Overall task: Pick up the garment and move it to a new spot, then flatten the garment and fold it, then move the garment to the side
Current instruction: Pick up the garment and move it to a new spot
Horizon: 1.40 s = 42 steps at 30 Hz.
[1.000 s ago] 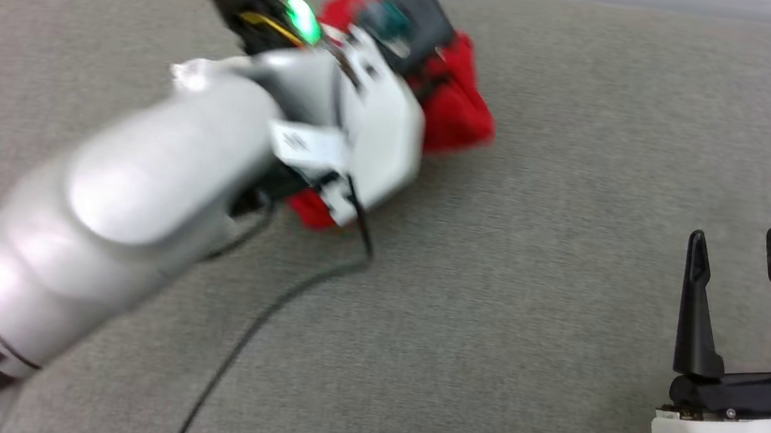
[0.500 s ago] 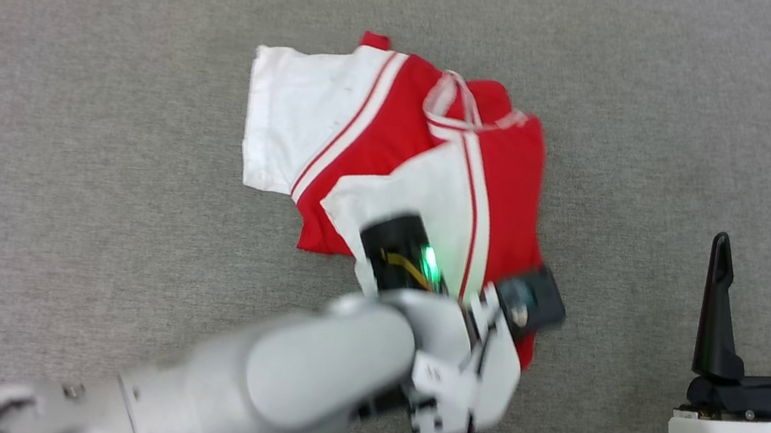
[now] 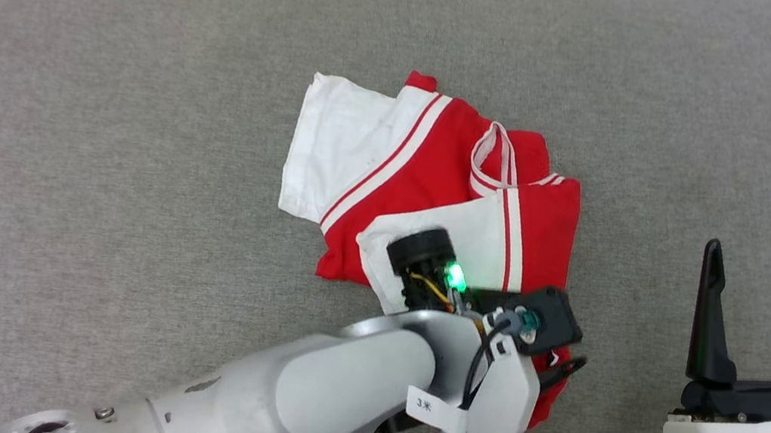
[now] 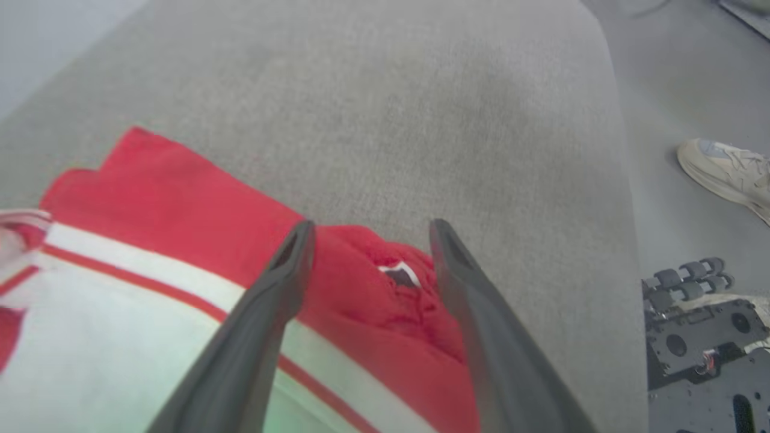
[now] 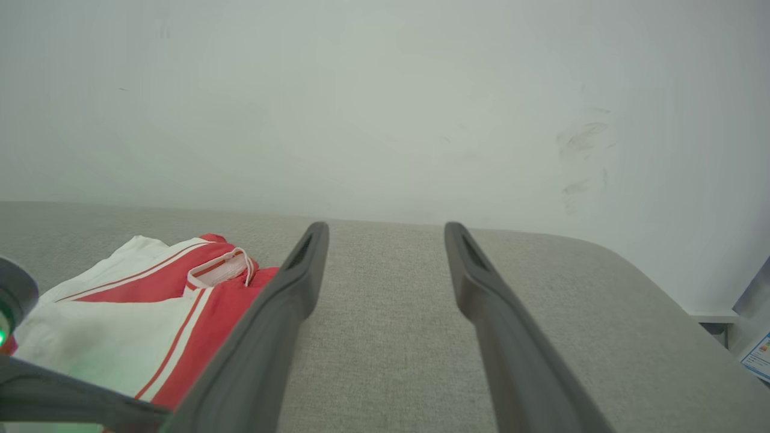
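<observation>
The garment (image 3: 429,177) lies crumpled on the grey padded surface (image 3: 100,128), red with white sleeves and striped trim, its collar turned up. My left arm (image 3: 345,386) reaches over its near right corner. In the left wrist view my left gripper (image 4: 371,225) is open, its fingers standing either side of a bunched red fold of the garment (image 4: 373,300) without pinching it. My right gripper (image 3: 751,247) stands open and empty at the lower right, clear of the cloth. The right wrist view shows the right gripper (image 5: 386,227) open, with the garment (image 5: 150,300) off to its left.
The surface's rounded right edge (image 4: 619,180) drops to the floor. There a person's pale shoe (image 4: 722,171) and the robot's wheeled base (image 4: 692,325) show. A pale wall (image 5: 385,108) rises behind the surface.
My left arm swung from the far side to the near side, and the bunched garment now lies spread on the surface. The left gripper has opened. The right gripper stayed open.
</observation>
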Motion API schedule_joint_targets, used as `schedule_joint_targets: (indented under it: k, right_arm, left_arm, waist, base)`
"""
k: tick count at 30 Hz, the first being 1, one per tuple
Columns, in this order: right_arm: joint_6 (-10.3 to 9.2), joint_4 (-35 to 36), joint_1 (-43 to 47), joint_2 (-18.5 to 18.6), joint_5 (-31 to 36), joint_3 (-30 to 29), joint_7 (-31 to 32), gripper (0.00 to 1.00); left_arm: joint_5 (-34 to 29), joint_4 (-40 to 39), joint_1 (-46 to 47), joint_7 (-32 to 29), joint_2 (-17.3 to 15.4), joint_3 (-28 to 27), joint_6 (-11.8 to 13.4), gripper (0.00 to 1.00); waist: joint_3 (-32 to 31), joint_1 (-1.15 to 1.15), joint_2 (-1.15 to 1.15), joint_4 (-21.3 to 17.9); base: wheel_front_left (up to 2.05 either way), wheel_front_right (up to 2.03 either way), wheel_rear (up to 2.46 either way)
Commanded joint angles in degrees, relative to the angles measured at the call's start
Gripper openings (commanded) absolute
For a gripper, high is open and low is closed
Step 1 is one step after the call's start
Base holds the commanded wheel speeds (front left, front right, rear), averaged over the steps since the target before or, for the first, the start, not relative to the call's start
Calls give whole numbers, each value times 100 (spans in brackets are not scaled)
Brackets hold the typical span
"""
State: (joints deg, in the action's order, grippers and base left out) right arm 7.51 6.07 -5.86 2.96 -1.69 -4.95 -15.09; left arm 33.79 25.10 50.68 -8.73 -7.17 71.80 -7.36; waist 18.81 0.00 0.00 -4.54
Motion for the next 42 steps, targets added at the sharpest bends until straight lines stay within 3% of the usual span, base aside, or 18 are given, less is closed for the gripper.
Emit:
schedule_joint_targets:
  k: [1,7,14,24,29,36,42]
  right_arm:
    - [-4,-25,88,-14,11,13,-12,100]
    - [-4,-72,247,-15,60,21,-12,100]
    - [-4,-108,452,-14,75,13,-12,100]
    - [-4,-136,664,-13,62,1,-12,100]
    - [-4,-161,738,-13,7,25,-12,100]
    - [-4,-186,840,-13,-62,61,-12,100]
    - [-4,-215,964,-13,-115,88,-12,100]
  left_arm:
    - [-95,93,74,413,82,-130,101,100]
    - [-142,188,72,1284,142,-505,459,100]
    - [-103,198,-208,2170,-143,-1116,1143,100]
    - [-292,-466,-1161,2400,-969,-2403,2122,100]
    - [-612,-1054,-1950,2393,-1289,-3209,2444,100]
    - [-969,-1590,-3093,2393,-1440,-4247,2501,100]
    - [-1292,-1868,-3945,2394,-1286,-4917,2350,100]
  waist:
    - [-213,0,0,80]
    - [-529,0,0,200]
    - [-886,0,0,386]
    - [-1207,0,0,605]
    - [-1340,0,0,707]
    - [-1492,0,0,781]
    - [-1631,0,0,812]
  base:
    - [0,0,0]
    - [0,0,0]
    - [0,0,0]
    - [0,0,0]
    - [0,0,0]
    - [0,0,0]
    - [0,0,0]
